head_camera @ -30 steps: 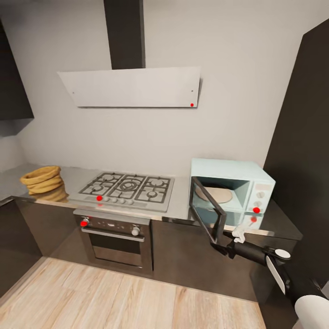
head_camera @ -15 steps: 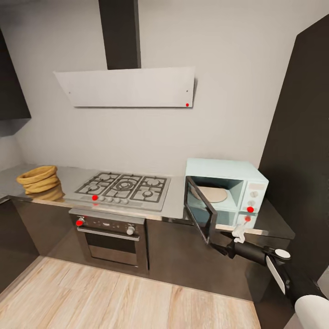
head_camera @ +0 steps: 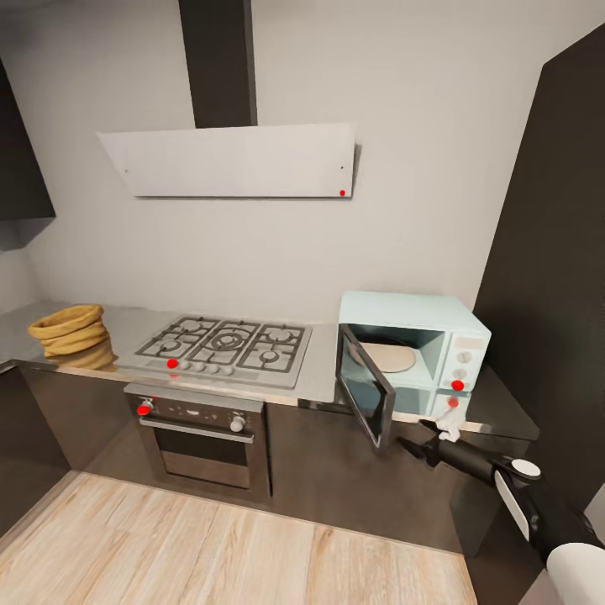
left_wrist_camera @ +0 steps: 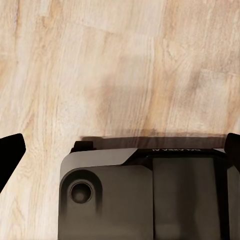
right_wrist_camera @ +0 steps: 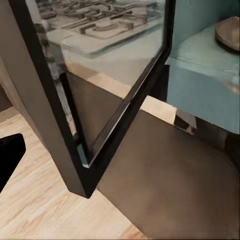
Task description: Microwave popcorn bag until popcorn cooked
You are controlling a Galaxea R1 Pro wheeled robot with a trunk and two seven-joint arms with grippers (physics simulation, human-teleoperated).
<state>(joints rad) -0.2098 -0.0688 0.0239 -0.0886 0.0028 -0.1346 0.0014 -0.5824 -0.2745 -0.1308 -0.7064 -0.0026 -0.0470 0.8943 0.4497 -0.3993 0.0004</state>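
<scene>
The tan popcorn bag [head_camera: 71, 331] sits at the far left of the steel countertop [head_camera: 323, 382]. At the right end stands the mint-blue microwave [head_camera: 460, 323], its glass door [head_camera: 365, 395] swung wide open toward me; a round plate [head_camera: 389, 356] lies inside. My right gripper [head_camera: 409, 445] hangs open just right of the door's lower corner, not touching it. The door's corner [right_wrist_camera: 87, 167] looms close in the right wrist view, with one fingertip [right_wrist_camera: 9, 156] at the edge. My left gripper [left_wrist_camera: 120, 150] is open and points down at the wooden floor [left_wrist_camera: 120, 65].
A gas hob [head_camera: 225, 346] lies between bag and microwave, with a black built-in oven [head_camera: 202, 433] below and a white slanted hood [head_camera: 231, 160] above. A tall dark cabinet [head_camera: 550, 277] stands right of the microwave. Wooden floor [head_camera: 210, 546] lies in front of the cabinets.
The view has shifted a little. The microwave door has swung further open, and my right gripper has come off the door's lower edge.
</scene>
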